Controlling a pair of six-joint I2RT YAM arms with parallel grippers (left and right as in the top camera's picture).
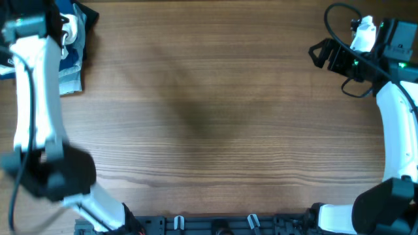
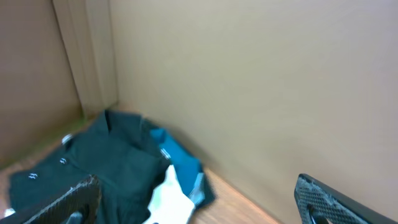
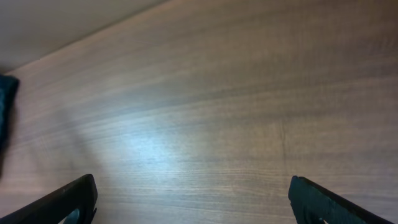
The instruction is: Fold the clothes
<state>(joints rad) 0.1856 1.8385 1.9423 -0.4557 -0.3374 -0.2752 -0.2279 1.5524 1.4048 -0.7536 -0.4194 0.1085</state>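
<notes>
At the far left corner of the wooden table (image 1: 209,117), a small pile of garments is seen, partly covered from above by the left arm. In the left wrist view the dark garment (image 2: 106,162) is shown lying on top of this pile, bunched rather than flat, with a few small pale dots on its cloth. It is pressed close to a beige wall (image 2: 249,74). A blue garment (image 2: 180,155) is tucked against its right edge, and a white garment (image 2: 171,196) is laid just below that, touching both.

The left gripper (image 2: 196,202) is held above the near edge of the pile. Its fingers (image 2: 74,199) are spread wide, and nothing is gripped between them. The dark garment is found under and beyond the left finger, apart from it, while the right finger is placed out over bare wood by the wall.

The middle of the table is crossed only by wood grain and a faint shadow.

At the far right, the right gripper (image 3: 193,196) is pointed down at bare tabletop. Its jaws are likewise spread wide and nothing is grasped. The dark garment is well apart from it, across the whole width of the table. A dark shape is cut off by the left edge of the right wrist view and cannot be identified.
</notes>
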